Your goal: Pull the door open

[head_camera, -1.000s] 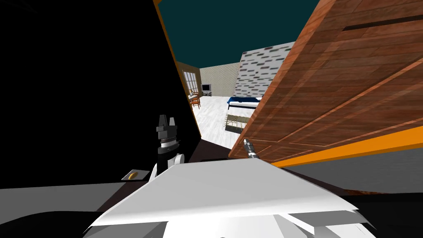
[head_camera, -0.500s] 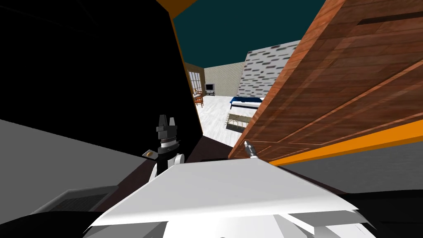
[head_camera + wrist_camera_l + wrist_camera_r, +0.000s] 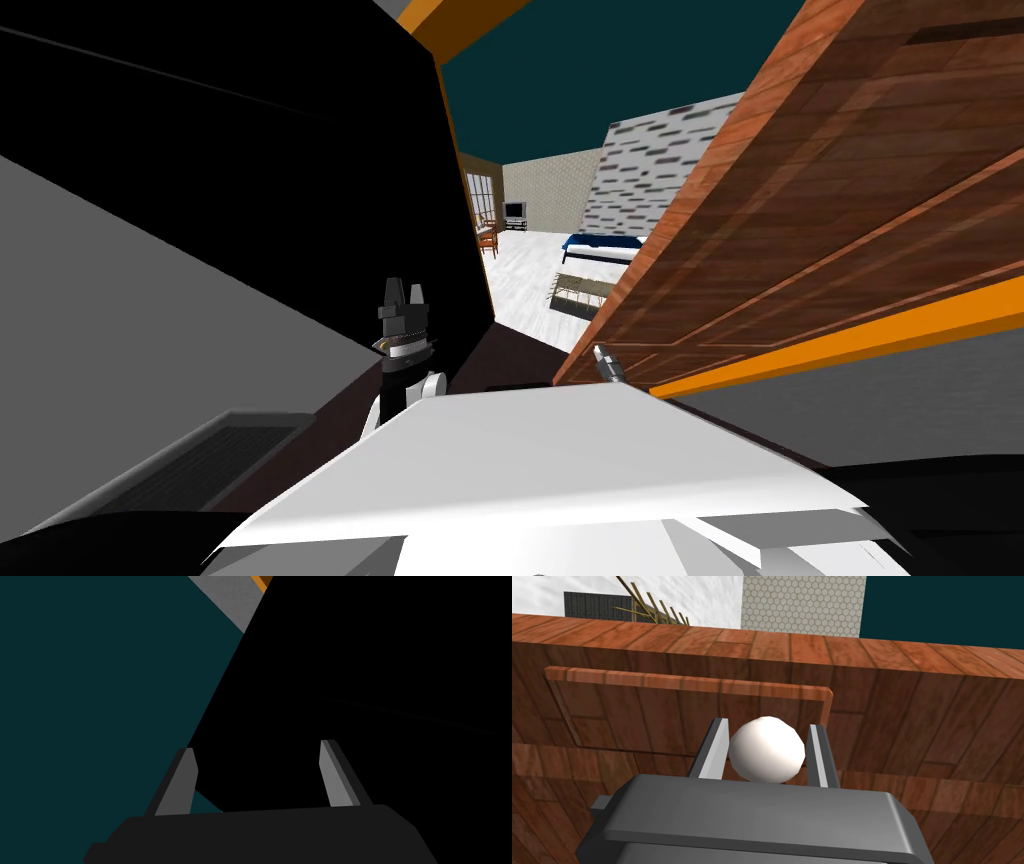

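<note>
The right hand point(image 3: 768, 727) is clamped on the white round knob point(image 3: 767, 751) of the brown wooden door point(image 3: 800, 250) (partly open, at my right). Next, pull it wider. The left hand point(image 3: 257, 747) has its fingers apart.

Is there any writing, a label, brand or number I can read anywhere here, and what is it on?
There is none to read.
The wooden door, the white knob, the right claw and the left claw carry no marks.
The far TV is too small to tell.
</note>
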